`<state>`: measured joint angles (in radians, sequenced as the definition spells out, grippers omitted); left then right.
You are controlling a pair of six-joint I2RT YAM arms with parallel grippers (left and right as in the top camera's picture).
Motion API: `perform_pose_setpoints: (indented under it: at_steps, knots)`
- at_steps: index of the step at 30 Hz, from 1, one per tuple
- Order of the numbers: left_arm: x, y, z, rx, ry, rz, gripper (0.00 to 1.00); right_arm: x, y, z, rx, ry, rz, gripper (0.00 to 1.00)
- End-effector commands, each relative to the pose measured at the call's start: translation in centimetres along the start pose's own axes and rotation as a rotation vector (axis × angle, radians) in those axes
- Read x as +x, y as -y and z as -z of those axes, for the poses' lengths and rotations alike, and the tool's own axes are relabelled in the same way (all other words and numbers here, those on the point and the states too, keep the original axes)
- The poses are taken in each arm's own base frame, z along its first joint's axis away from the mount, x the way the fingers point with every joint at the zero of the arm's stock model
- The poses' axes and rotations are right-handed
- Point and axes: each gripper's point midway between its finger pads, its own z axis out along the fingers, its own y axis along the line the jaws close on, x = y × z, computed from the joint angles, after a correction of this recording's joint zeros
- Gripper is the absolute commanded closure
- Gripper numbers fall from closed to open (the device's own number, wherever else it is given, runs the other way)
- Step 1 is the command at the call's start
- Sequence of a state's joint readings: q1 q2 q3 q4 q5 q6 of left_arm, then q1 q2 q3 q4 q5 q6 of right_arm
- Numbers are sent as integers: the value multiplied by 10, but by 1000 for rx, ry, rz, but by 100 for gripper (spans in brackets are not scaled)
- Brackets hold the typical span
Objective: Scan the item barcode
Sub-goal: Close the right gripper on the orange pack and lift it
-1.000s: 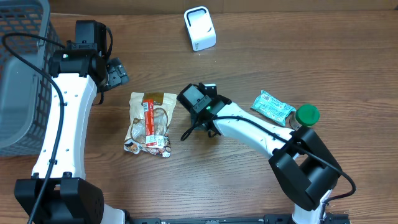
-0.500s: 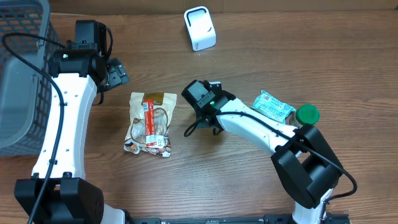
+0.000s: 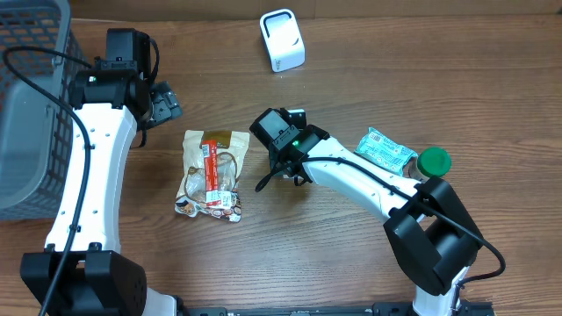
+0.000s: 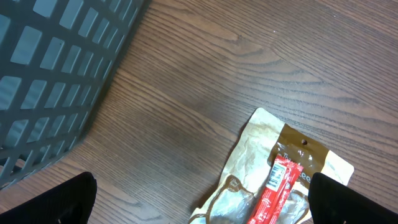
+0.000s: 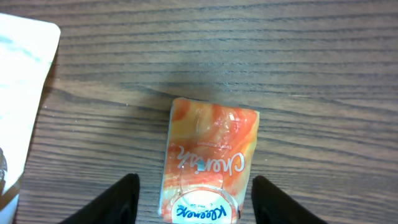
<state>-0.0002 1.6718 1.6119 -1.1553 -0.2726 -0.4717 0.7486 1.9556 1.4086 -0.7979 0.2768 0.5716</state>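
Observation:
An orange and white pouch [image 5: 208, 162] lies flat on the wooden table, and no barcode shows on it. My right gripper [image 5: 199, 202] stands open over the pouch's near end. Its dark fingers [image 5: 118, 199] have a gap to the pouch on each side. In the overhead view the right wrist [image 3: 281, 136] hides the pouch. The white scanner [image 3: 282, 39] stands at the back of the table. My left gripper [image 4: 202, 208] hangs wide open and empty above a brown snack bag [image 4: 292, 174] with a red stick pack on it.
A grey basket [image 3: 26, 96] fills the far left. A teal packet [image 3: 385, 149] and a green-capped bottle [image 3: 433, 161] lie to the right, beside the right arm. The snack bag [image 3: 213, 174] lies just left of the right wrist.
The right wrist moved a little to the right, then back up and left. Its jaws have spread wider. The left arm has not moved.

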Motion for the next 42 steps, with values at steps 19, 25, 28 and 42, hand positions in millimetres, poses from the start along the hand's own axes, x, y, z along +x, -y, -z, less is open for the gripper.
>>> perform_pose_setpoints:
  at_steps: [19,25,28,42]
  knots:
    - [-4,1,6,13,16,9,0,10,40,-7,256,-9,122,29]
    - [-4,1,6,13,16,9,0,10,58,0,344,-10,149,27]
    - [-4,1,6,13,16,9,0,2,47,3,308,10,137,29]
    - [-4,1,6,13,16,9,0,-1,25,-16,196,40,273,57]
